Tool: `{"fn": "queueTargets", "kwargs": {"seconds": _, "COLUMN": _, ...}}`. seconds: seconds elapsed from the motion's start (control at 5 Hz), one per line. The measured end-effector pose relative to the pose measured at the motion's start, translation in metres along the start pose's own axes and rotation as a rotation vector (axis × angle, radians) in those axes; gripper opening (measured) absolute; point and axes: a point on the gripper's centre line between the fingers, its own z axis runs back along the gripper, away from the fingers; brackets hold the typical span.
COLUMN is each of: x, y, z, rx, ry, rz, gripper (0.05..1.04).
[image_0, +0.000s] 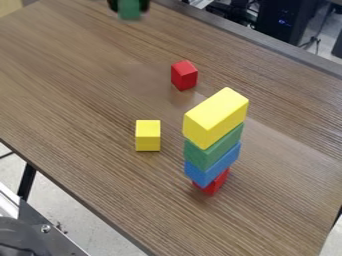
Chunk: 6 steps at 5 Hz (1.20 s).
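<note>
Jaws of the black gripper stand closed around a small green block, one on each side of it, at the top edge of the view, left of the middle. The block's lower part hangs out below them, over the far side of the wood-grained table.

Nearest to the gripper on the table is a red block, down and to the right in the view and well apart from it. Farther down, a yellow block sits by itself, left of a tower and not touching it.

That tower stands upright, four blocks high. A red base block rests on the table; on it lies a blue block, which juts out past it. Next comes a second green block, and a large yellow block is on top.

Beyond the table, at the upper right, stand a black case with a small blue light and a thin-legged stand. At the lower left are pale floor, a dark table leg and some grey metal equipment.
</note>
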Motion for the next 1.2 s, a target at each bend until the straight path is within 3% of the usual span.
{"fn": "queueTargets", "kwargs": {"seconds": 0.2, "x": -0.010, "y": -0.004, "z": -0.011, "rx": 0.033, "ry": 0.148, "rz": -0.021, "gripper": 0.580}}
{"fn": "queueTargets", "kwargs": {"seconds": 0.4, "x": -0.020, "y": 0.002, "z": -0.016, "rx": 0.112, "ry": 0.218, "rz": 0.052, "gripper": 0.580}}
{"fn": "queueTargets", "kwargs": {"seconds": 0.6, "x": -0.029, "y": 0.000, "z": -0.021, "rx": 0.114, "ry": 0.254, "rz": 0.063, "gripper": 0.580}}
{"fn": "queueTargets", "kwargs": {"seconds": 0.8, "x": -0.044, "y": 0.001, "z": -0.038, "rx": 0.071, "ry": 0.264, "rz": -0.006, "gripper": 0.580}}
{"fn": "queueTargets", "kwargs": {"seconds": 1.2, "x": -0.046, "y": 0.000, "z": -0.037, "rx": -0.040, "ry": 0.272, "rz": 0.000, "gripper": 0.580}}
